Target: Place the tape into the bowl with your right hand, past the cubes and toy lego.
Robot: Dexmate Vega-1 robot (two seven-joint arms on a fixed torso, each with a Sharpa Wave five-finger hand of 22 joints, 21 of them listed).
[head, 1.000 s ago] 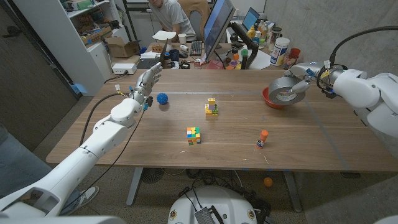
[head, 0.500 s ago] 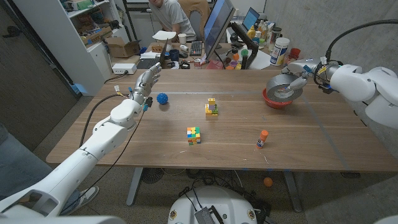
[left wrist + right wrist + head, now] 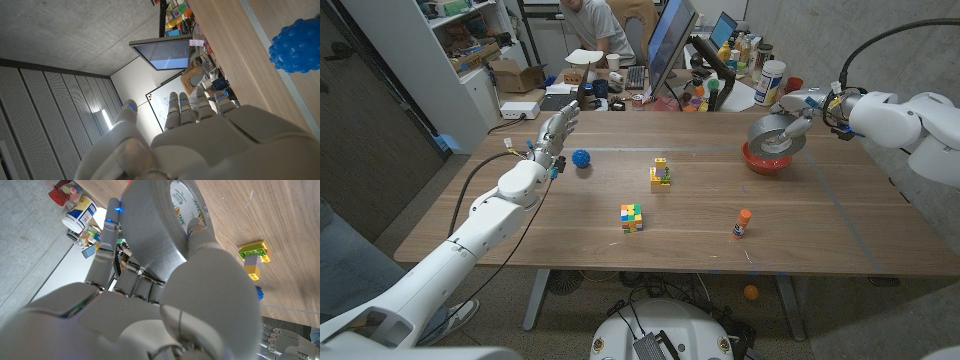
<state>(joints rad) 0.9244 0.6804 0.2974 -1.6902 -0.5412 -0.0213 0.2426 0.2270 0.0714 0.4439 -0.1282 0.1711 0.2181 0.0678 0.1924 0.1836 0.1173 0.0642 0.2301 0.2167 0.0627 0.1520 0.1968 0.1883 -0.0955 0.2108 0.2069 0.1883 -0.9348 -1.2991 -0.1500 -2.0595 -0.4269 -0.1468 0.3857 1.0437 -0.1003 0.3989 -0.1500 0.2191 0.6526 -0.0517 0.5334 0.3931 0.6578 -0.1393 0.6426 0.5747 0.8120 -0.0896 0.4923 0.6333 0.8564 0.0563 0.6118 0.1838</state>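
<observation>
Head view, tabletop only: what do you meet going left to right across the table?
Left hand → blue ball → Rubik's cube → toy lego → orange-capped glue stick → red bowl with the tape held over it by the right hand.
</observation>
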